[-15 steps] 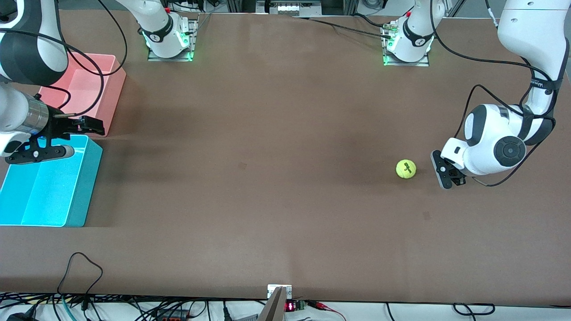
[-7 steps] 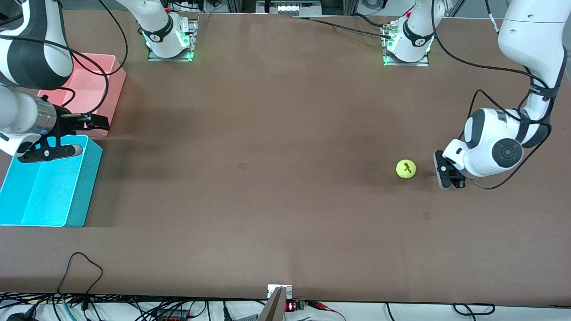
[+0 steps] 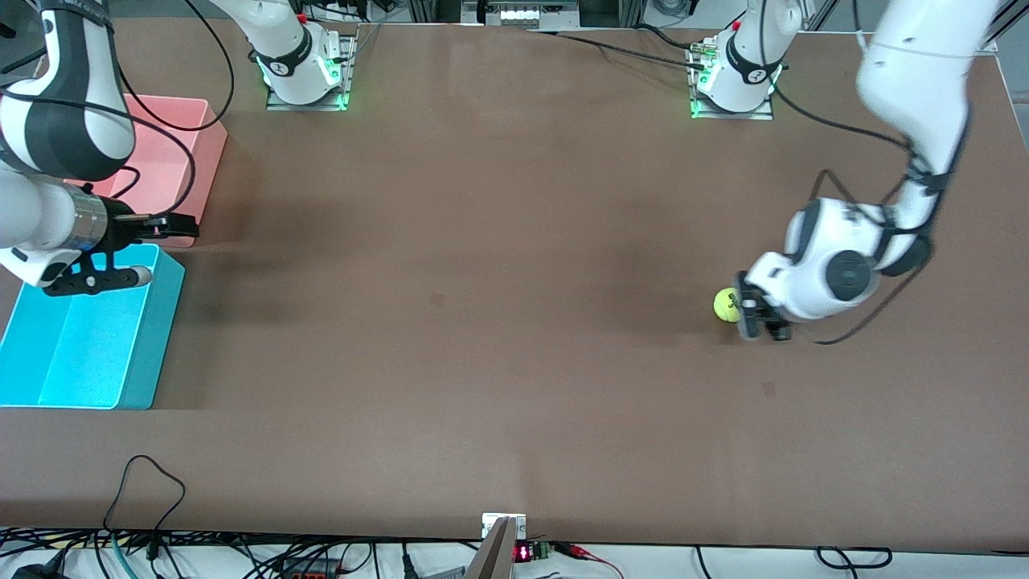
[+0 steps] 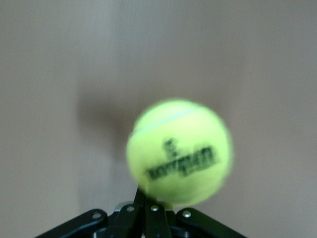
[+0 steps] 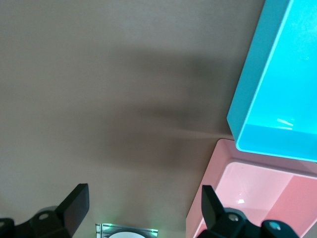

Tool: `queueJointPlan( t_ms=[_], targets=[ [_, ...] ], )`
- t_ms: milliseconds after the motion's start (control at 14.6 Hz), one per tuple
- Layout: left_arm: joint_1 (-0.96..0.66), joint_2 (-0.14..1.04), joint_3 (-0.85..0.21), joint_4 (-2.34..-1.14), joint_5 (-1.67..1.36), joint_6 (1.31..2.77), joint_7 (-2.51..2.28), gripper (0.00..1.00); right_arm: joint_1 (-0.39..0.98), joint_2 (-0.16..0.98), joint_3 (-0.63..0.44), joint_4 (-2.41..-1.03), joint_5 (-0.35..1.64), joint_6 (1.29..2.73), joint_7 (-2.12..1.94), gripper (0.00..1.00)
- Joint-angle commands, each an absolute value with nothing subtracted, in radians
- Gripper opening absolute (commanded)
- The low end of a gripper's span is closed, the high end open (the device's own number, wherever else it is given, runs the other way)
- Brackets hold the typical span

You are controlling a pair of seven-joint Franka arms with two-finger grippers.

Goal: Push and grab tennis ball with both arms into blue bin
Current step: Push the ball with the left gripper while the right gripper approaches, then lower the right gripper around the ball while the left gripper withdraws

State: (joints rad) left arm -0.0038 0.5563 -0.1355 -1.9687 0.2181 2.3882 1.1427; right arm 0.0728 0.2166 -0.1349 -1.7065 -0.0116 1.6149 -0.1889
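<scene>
Since a second ago, the left gripper [image 3: 753,320] has swept low across the brown desk [image 3: 498,241] and now touches the tennis ball [image 3: 727,305], its fingers pressed together. The ball lies at the left arm's end of the desk, well apart from the blue bin [image 3: 88,338]. It is fuzzy yellow-green with a dark printed logo, low and right of centre in the left wrist view. The right gripper [image 3: 133,253] hangs over the blue bin's edge beside the pink bin [image 3: 173,133], fingers spread, waiting. The push appears only just begun; rolling the ball across, grabbing it and dropping it in all remain.
</scene>
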Motion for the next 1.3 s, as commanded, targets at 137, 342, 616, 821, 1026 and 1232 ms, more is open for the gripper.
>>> queueJointPlan(
  t_ms=[137,342,616,821,1026,1232],
  targets=[
    [-0.109,0.577,-0.170,-1.846,0.236,2.291,0.989,0.00,0.060,0.207,-0.129,-1.715,0.011,1.626,-0.222,1.00],
    [-0.034,0.574,-0.176,-1.622,0.224,1.987,1.168,0.00,0.058,0.244,-0.129,-1.713,0.055,1.670,-0.222,1.00],
    [0.098,0.578,-0.176,-1.539,0.224,1.901,1.249,0.00,0.061,0.227,-0.085,-1.825,0.077,1.788,-0.222,1.00],
    [0.137,0.577,-0.176,-1.510,0.221,1.901,1.238,0.00,0.061,0.109,-0.055,-2.093,0.078,1.987,-0.204,1.00],
    [0.140,0.574,-0.173,-1.441,0.200,1.835,1.188,0.00,0.058,0.040,-0.022,-2.270,0.078,2.098,-0.167,1.00],
    [0.141,0.571,-0.169,-1.390,0.173,1.758,1.024,0.00,0.058,0.023,0.021,-2.367,0.078,2.112,-0.130,1.00]
  ],
)
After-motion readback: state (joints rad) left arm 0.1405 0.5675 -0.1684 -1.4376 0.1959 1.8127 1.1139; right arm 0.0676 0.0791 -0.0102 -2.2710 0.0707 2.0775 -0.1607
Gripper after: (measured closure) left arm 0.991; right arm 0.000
